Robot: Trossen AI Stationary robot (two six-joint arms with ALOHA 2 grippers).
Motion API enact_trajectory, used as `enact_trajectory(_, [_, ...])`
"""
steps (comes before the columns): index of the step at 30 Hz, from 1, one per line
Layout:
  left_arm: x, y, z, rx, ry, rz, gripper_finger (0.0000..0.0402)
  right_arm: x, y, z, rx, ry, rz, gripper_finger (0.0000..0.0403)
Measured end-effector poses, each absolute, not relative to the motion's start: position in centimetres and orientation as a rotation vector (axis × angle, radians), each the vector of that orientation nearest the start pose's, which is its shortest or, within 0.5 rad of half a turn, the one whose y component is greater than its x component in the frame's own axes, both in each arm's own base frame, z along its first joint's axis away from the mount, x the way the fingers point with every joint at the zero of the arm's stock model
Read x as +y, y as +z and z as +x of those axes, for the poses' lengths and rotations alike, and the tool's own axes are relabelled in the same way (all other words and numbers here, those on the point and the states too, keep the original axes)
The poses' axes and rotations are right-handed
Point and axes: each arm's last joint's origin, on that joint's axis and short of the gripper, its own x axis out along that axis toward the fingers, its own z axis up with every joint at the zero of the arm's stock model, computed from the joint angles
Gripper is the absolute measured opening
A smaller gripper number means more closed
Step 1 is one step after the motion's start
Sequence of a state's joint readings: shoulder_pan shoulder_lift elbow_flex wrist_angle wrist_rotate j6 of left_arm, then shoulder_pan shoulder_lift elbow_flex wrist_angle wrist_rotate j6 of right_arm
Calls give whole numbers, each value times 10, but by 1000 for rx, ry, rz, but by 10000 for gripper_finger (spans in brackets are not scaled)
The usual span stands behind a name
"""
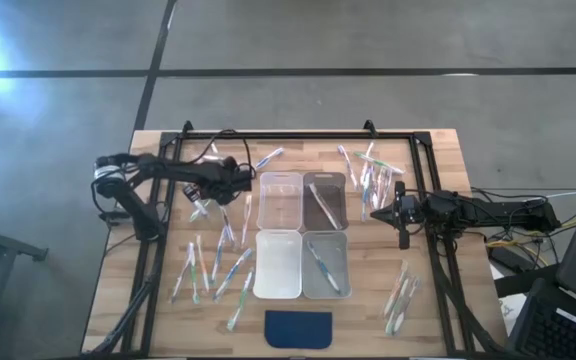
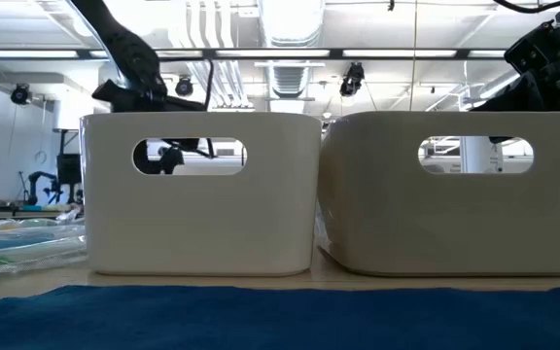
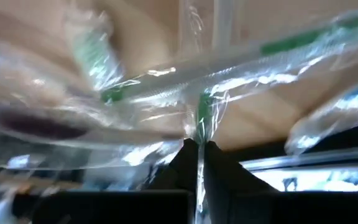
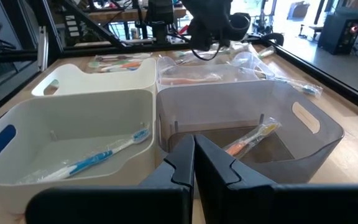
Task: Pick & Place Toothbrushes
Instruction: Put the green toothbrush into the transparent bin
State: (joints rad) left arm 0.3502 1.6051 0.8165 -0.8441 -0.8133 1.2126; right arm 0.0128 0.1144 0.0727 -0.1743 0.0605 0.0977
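Note:
Wrapped toothbrushes lie scattered on the wooden table: a group left of the bins [image 1: 208, 262], several at the far right [image 1: 368, 172] and a few at the near right [image 1: 400, 295]. My left gripper [image 1: 242, 181] is just left of the far bins, shut on a clear-wrapped toothbrush with green accents [image 3: 241, 62]. My right gripper [image 1: 402, 236] waits, shut and holding nothing, right of the bins. A blue toothbrush [image 4: 98, 158] lies in the near right bin [image 1: 325, 266]. An orange one [image 4: 250, 140] lies in the grey far right bin [image 1: 326, 200]. My left gripper pinches the clear wrapper [image 3: 199, 127] of the green-accented toothbrush between its two fingertips [image 3: 180, 163], about midway along it. The toothbrush lies across the fingers. Whether it is clear of the table I cannot tell.
Four bins stand in a block at the table's middle, among them a clear far left bin [image 1: 280, 198] and a white near left bin [image 1: 278, 266]. A dark blue pad [image 1: 299, 328] lies by the near edge. A black frame [image 1: 298, 135] runs around the table.

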Motion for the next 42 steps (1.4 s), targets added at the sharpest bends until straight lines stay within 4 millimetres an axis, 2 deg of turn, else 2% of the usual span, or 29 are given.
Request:
enact_trajectory(9, [80,157,225,2166,-150,1575,1,0,163,99,213,-58,90,8])
enact_trajectory(14, [71,163,232,2139,-63,1647,1,0,163,99,213,-58,89,8])
enact_trajectory(21, [66,179,239,2114,175,1663,1,-1,163,99,213,-58,89,8])
enact_trajectory(30, [61,213,254,1846,604,1334,0,0,163,99,213,-58,94,8])
enact_trajectory(42, [54,266,288,1356,835,542,0,0,163,99,213,-58,89,8])
